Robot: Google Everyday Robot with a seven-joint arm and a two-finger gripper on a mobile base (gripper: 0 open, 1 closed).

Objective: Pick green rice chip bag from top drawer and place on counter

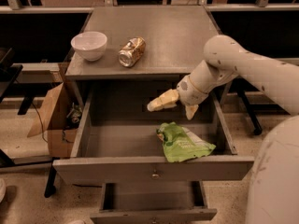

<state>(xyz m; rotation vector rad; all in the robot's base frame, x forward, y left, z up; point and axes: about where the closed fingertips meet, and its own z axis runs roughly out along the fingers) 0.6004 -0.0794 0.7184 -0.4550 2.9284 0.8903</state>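
The green rice chip bag [183,143] lies crumpled on the floor of the open top drawer [93,169], at its front right. My gripper [174,107] hangs over the drawer's back right, above and slightly behind the bag, apart from it. Its two cream fingers are spread open and hold nothing. The counter [173,36] is the grey cabinet top behind the drawer.
A white bowl [88,45] and a crushed gold can [131,52] stand on the counter's front left. A narrower lower drawer [154,209] is partly open below. A cardboard box [55,120] sits on the floor left of the cabinet.
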